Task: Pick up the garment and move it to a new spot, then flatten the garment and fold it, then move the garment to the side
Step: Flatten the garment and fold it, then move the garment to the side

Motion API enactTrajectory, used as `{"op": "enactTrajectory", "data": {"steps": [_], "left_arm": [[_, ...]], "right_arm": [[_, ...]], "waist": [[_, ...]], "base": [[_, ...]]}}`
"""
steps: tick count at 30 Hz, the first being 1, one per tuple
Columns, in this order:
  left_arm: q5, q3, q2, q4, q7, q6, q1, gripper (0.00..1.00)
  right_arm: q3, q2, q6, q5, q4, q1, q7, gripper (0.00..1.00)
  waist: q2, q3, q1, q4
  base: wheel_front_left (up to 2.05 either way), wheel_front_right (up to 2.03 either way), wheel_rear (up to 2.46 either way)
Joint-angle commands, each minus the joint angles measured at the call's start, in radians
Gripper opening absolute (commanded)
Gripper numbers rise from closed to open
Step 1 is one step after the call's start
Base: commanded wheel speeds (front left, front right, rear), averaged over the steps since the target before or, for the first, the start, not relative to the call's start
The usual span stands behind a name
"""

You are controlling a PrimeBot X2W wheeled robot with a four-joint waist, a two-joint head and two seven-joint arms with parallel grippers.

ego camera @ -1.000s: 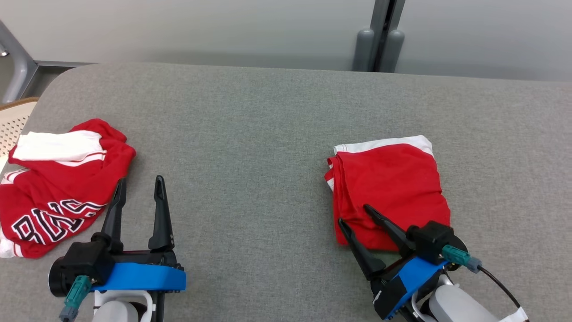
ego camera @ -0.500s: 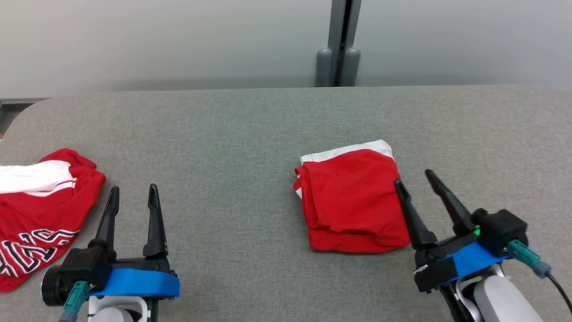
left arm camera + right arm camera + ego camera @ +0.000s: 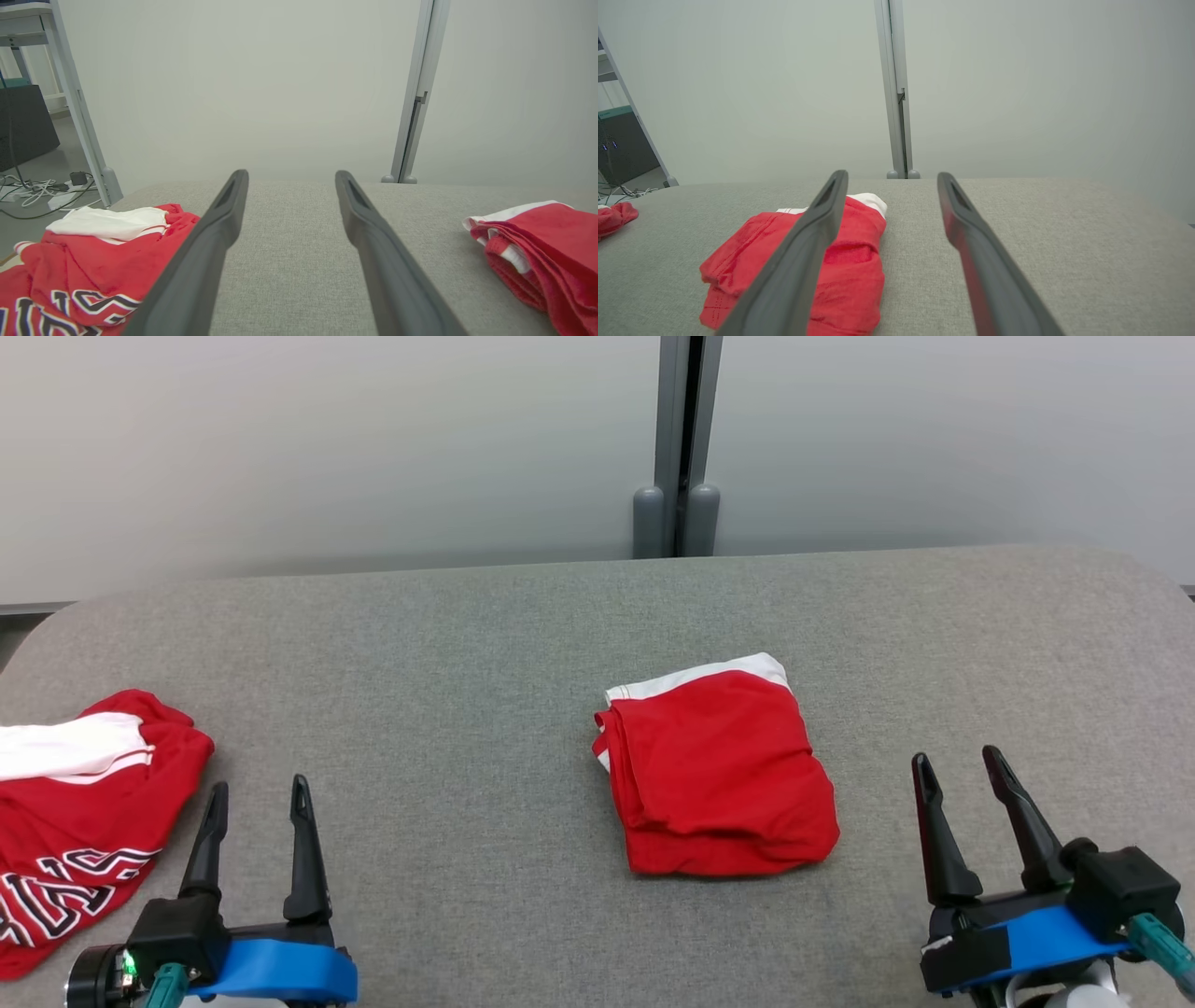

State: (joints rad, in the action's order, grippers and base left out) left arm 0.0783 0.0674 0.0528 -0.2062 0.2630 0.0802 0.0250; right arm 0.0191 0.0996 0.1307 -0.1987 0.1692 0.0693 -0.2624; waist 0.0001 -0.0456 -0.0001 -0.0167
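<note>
A folded red garment with a white band (image 3: pixel 714 770) lies flat near the middle of the grey table (image 3: pixel 485 653); it also shows at the right of the left wrist view (image 3: pixel 537 247) and at the left of the right wrist view (image 3: pixel 850 261). My right gripper (image 3: pixel 962 767) stands open to the right of it, a gap of bare cloth between them, nothing between its fingers. My left gripper (image 3: pixel 260 791) stands open at the lower left, empty, well to the left of the folded garment.
A second red and white garment with black lettering (image 3: pixel 75 812) lies crumpled at the table's left edge, close to my left gripper. A grey post (image 3: pixel 677 439) stands against the wall behind the table. Cables lie on the floor (image 3: pixel 37 191) off the left side.
My right gripper has drawn back off the folded garment to the right and up. The head camera has turned and tilted, shifting the whole picture leftward.
</note>
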Motion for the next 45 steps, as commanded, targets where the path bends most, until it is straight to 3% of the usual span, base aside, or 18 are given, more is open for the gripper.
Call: {"op": "enactTrajectory", "data": {"steps": [1,30,36,45], "left_arm": [[-0.011,0.000,0.003,0.008,0.003,0.002,-0.012,1.00],[-0.050,-0.034,0.031,0.033,0.003,0.003,-0.052,1.00],[-0.045,-0.037,0.030,0.036,0.003,0.002,-0.031,1.00],[-0.039,-0.058,0.024,0.044,0.003,0.004,0.016,1.00]], "right_arm": [[-0.009,-0.007,0.000,0.014,-0.012,-0.022,-0.004,1.00],[-0.046,-0.049,0.000,0.081,0.037,-0.061,-0.004,1.00],[-0.002,-0.021,0.000,0.089,0.064,0.034,0.005,1.00],[0.062,0.030,0.000,0.094,0.182,0.302,0.109,1.00]], "waist": [[-0.0001,0.004,0.0001,-0.001],[-0.0001,0.013,0.0001,0.035],[-0.0001,-0.007,0.0001,0.045],[-0.0001,-0.080,0.0001,0.079]], "base": [[0.00,0.00,0.00],[0.00,0.00,0.00],[0.00,0.00,0.00],[0.00,0.00,0.00]]}}
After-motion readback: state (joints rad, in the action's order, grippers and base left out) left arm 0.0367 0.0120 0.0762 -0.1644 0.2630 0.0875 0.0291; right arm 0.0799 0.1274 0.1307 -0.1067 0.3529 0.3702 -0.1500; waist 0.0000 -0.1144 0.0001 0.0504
